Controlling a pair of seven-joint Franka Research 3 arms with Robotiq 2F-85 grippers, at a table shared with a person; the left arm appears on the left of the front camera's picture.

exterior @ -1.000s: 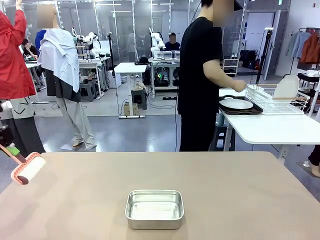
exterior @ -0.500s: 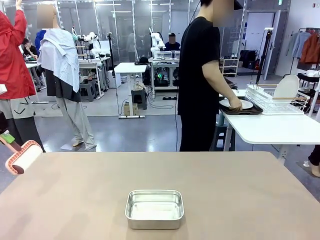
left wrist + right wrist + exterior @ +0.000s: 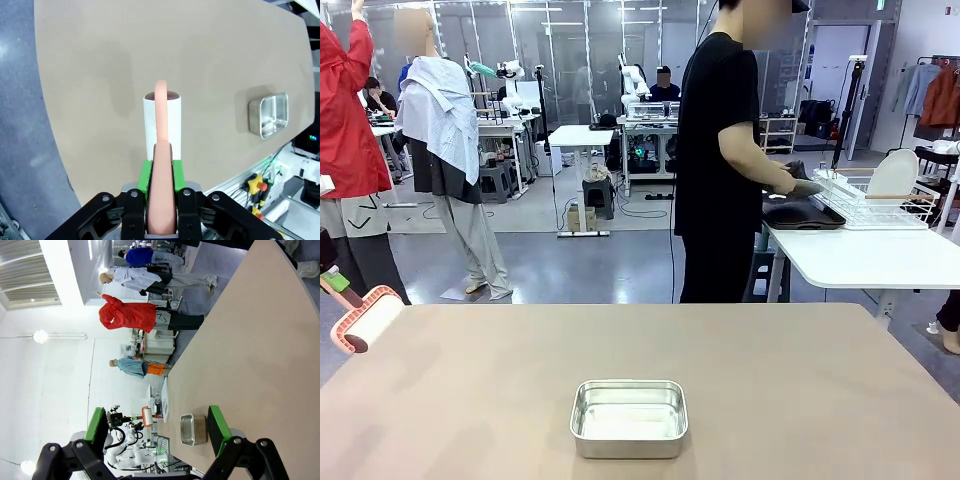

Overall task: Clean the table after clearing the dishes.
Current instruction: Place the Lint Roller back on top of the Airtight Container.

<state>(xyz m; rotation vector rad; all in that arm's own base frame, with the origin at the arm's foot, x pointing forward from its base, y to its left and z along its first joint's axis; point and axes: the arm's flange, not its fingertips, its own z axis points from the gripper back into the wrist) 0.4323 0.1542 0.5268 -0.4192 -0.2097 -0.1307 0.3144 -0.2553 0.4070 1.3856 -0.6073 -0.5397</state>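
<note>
Holding a lint roller [image 3: 162, 125] by its salmon-pink handle, left hand [image 3: 161, 200] clamped tight on it between the green pads, white roll pointing away over the tan table [image 3: 800, 380]. Hovering at the table's left edge in the front view, roller [image 3: 365, 320] tilted, roll just above the table's far-left corner and not clearly touching the top. Standing wide apart, right hand [image 3: 157, 427] gripping nothing, green-padded fingers [image 3: 218, 426] spread with the long table stretching away between them. Sitting near the table's near edge, about midway along it, a small steel pan [image 3: 629, 417], upright and apparently bare inside; showing also in the left wrist view as the pan [image 3: 270, 115] well apart from the roller. Resting on a smaller white table [image 3: 860, 255] beyond the far-right corner, a dark tray [image 3: 805, 215] beside a white dish rack [image 3: 875, 195] with a plate standing in it. Standing at that white table, a person in black [image 3: 720, 150], hands over the tray.
</note>
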